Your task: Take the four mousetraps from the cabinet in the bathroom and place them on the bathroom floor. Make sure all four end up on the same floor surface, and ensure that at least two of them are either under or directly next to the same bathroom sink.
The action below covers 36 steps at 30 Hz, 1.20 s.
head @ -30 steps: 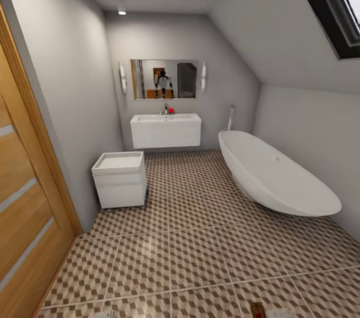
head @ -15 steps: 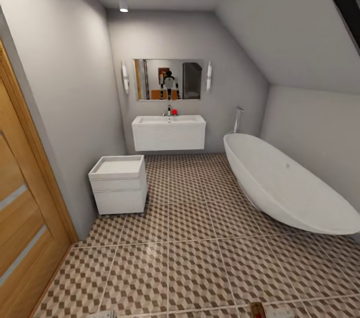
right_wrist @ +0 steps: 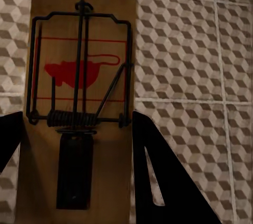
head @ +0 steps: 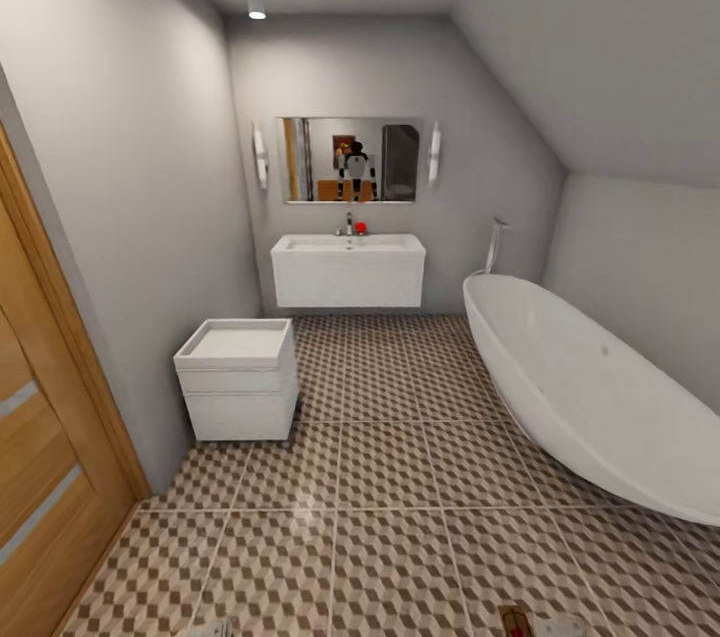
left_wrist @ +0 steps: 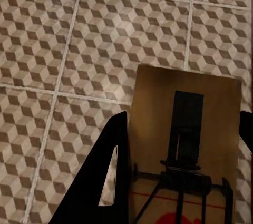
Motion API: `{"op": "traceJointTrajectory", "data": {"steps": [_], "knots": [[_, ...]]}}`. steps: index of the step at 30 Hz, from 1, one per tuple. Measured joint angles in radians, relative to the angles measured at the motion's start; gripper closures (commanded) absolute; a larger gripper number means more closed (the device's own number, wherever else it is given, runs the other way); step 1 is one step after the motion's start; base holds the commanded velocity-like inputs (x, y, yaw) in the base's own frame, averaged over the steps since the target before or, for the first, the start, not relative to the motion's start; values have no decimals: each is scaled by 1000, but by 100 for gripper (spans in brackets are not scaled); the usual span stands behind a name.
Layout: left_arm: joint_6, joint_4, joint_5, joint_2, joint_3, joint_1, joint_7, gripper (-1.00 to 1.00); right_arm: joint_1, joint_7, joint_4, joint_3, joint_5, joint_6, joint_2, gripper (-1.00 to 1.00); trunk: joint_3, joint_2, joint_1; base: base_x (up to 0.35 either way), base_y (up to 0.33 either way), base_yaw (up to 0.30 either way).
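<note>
The left gripper (left_wrist: 179, 171) pinches one mousetrap (left_wrist: 184, 129) and the right gripper (right_wrist: 76, 166) pinches another mousetrap (right_wrist: 79, 92), both held over the bathroom floor (head: 400, 537). None is placed yet (the bathroom sink (head: 348, 272) stands far ahead).

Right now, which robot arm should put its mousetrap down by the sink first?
Either, really. The left claw and the right claw each grip a mousetrap over the tiled floor. The sink sits straight ahead, far off, favouring neither arm.
</note>
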Motion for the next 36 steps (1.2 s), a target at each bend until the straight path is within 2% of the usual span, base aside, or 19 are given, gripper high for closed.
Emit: {"op": "traceJointTrajectory", "data": {"steps": [15, 36], "knots": [[0, 0, 0, 1, 0, 0, 0, 100, 0, 0, 0, 1, 3, 1, 0, 100, 0, 0, 0, 317, -144, 0], [0, 0, 0, 0, 0, 0, 0, 100, 0, 0, 0, 2, 4, 2, 0, 100, 0, 0, 0, 325, -23, 0]]}}
